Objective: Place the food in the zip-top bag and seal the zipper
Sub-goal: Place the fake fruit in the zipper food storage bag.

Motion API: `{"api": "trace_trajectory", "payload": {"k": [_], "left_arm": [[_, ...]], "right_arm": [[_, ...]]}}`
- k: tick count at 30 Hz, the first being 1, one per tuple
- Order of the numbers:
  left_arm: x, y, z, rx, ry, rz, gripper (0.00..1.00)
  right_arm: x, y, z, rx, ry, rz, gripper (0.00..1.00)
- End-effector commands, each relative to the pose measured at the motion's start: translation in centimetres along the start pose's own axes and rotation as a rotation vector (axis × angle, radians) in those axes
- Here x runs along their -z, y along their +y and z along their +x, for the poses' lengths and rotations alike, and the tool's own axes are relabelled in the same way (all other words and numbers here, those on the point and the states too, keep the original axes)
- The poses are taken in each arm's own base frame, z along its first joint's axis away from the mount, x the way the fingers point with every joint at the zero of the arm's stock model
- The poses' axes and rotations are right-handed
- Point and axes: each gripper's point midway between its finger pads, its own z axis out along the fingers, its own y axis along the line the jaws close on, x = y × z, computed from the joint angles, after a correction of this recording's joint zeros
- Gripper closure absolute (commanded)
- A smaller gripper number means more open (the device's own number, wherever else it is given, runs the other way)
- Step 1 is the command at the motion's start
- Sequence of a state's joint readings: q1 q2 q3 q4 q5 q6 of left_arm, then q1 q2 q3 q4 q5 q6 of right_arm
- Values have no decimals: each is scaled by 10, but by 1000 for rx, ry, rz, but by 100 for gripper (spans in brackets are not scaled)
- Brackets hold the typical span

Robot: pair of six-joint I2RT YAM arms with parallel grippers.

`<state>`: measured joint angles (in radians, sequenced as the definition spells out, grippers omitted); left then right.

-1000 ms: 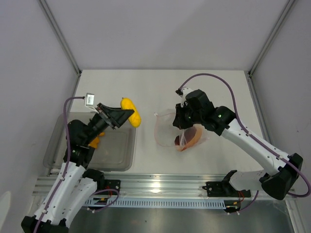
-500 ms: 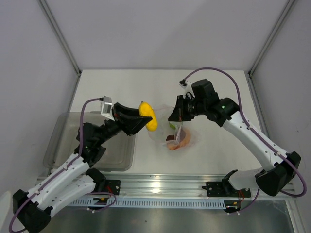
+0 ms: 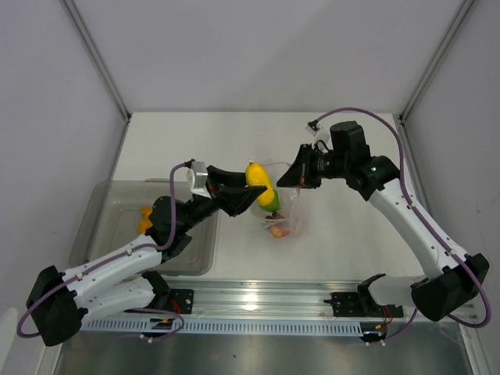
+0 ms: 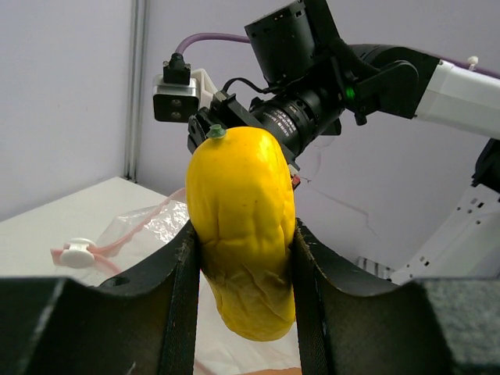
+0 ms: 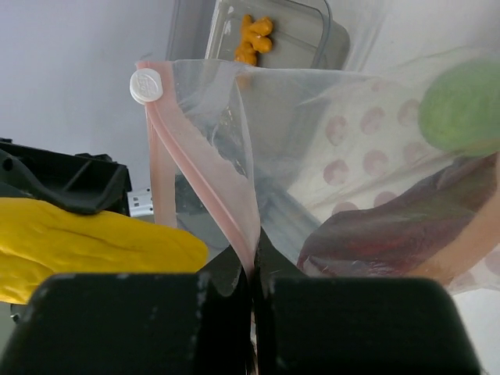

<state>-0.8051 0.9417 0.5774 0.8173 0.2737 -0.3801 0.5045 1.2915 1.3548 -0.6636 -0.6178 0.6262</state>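
My left gripper (image 3: 248,190) is shut on a yellow toy fruit (image 3: 258,181) and holds it in the air at the mouth of the zip-top bag (image 3: 286,205); the fruit is in the middle of the left wrist view (image 4: 242,226). My right gripper (image 3: 301,175) is shut on the bag's pink zipper edge (image 5: 205,181) and holds the bag lifted and open. Inside the bag hang a lime-green fruit (image 5: 461,109) and a dark-red slice (image 5: 398,234). A white slider (image 5: 147,86) sits on the zipper's end.
A grey translucent bin (image 3: 109,234) stands at the table's left front edge, with orange pieces (image 3: 145,223) in it; they also show in the right wrist view (image 5: 251,37). The frame's posts stand at both back corners.
My left gripper has carried the yellow fruit to the right, from over the bin to the bag's mouth. My right gripper has lifted the bag's edge up.
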Motion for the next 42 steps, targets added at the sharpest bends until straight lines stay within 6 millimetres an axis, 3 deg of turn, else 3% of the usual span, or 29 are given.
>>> {"api": "trace_trajectory", "payload": {"k": [1, 5, 11, 14, 16, 17, 19, 23, 30, 34, 35, 37, 38, 40, 41, 42], "left_arm": [[-8, -1, -19, -123, -103, -2, 97], [-15, 1, -14, -175, -74, 10, 92], [-28, 15, -11, -255, -33, -32, 92], [-32, 23, -8, -274, -17, -66, 86], [-31, 34, -6, -269, -4, -123, 62], [-30, 39, -5, -257, 6, -152, 44], [-31, 44, -6, -250, 31, -183, 26], [-27, 46, -13, -254, 14, -216, 1], [-20, 32, -32, -219, 6, -197, 1], [-12, 23, -49, -165, -10, -205, 0], [-10, 18, -63, -149, -31, -207, 1], [0, 31, -56, -104, 16, -301, 0], [4, 33, -69, -90, 0, -342, 1], [25, 60, -51, -24, 87, -522, 1], [31, 70, -64, -5, 80, -586, 1], [50, 85, -41, 28, 194, -680, 1]], "right_arm": [[12, 23, -4, 6, -18, -109, 100], [11, 22, -1, -1, -9, -121, 100], [12, 21, -1, 2, -10, -128, 100], [13, 23, 0, 4, -8, -135, 100], [15, 24, 0, 9, -10, -141, 100], [15, 24, 1, 12, -9, -142, 100], [15, 22, 2, 9, -8, -141, 100], [16, 21, 4, 11, -6, -148, 100], [16, 14, 7, 15, -11, -133, 100], [16, 6, 8, 23, -21, -104, 100], [15, 2, 8, 28, -25, -89, 100], [16, -4, 9, 48, -32, -62, 100], [15, -9, 8, 53, -46, -35, 100], [17, -17, 10, 73, -51, 4, 100], [18, -22, 9, 76, -61, 35, 100], [19, -24, 9, 86, -66, 46, 100]]}}
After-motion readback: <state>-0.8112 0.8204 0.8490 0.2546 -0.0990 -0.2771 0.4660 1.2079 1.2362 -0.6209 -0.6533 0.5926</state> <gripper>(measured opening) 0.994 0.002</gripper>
